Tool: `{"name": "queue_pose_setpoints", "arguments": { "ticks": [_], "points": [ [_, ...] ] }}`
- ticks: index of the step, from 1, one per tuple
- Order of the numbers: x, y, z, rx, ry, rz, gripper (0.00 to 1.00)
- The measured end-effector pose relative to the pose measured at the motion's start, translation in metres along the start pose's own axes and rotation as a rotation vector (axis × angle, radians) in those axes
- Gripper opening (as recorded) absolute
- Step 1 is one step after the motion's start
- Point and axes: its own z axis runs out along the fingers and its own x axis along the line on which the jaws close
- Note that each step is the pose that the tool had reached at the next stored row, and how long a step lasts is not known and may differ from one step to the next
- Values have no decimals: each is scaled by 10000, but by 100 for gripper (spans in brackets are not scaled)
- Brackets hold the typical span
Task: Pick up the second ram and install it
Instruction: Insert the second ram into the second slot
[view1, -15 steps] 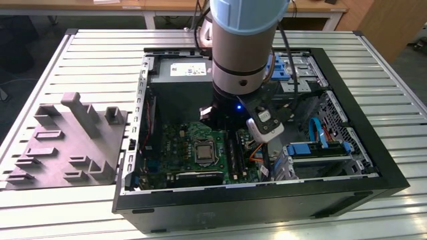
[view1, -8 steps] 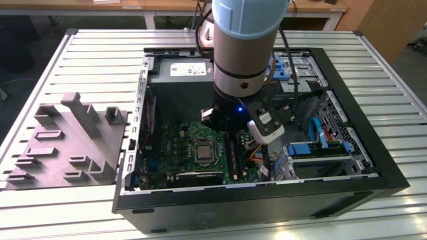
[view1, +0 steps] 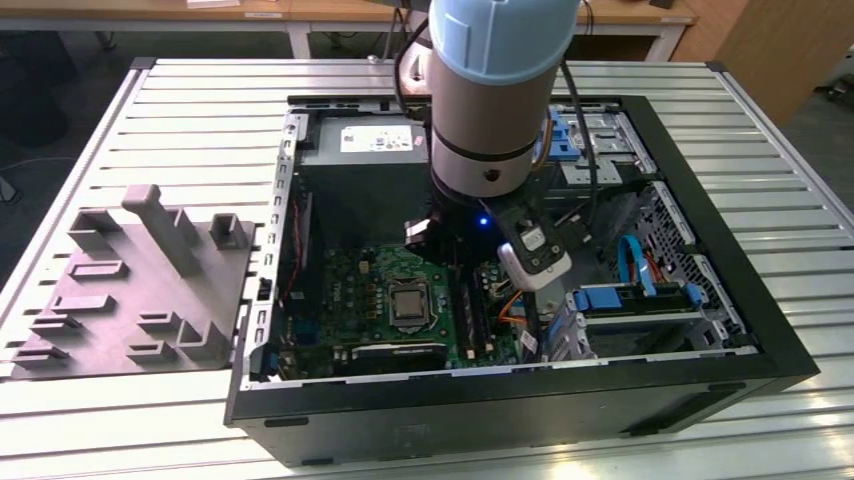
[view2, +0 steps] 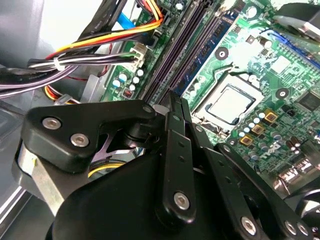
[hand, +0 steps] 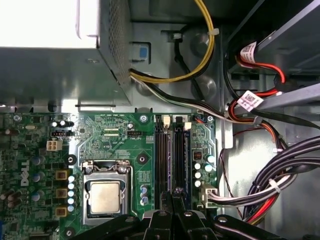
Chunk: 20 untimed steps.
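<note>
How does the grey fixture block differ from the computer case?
The grey fixture block is low and lies at the exterior view's left; the computer case is black, larger and open, with a green motherboard inside. The arm reaches into the case, not the block. Both rest on the slatted table.

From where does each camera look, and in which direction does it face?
Exterior view: high beside the table, looking down into the open case; the arm shows.
First wrist view: on the arm, facing squarely down at the motherboard; the gripper shows.
Second wrist view: on the arm, looking slantwise past the gripper to the motherboard.
Shared: both wrist views show the CPU and RAM slots.
</note>
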Motion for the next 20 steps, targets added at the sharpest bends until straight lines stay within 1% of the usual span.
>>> {"name": "queue_pose_setpoints", "arguments": {
  "ticks": [2, 5, 9, 16, 20],
  "points": [
    [1, -2, 22, -1, -1, 0, 12],
    [1, -2, 22, 1, 0, -1, 12],
    [3, -4, 42, -3, 5, -65, 12],
    [2, -4, 43, -4, 6, -70, 12],
    [3, -5, 60, -4, 6, -70, 12]
  ]
}}
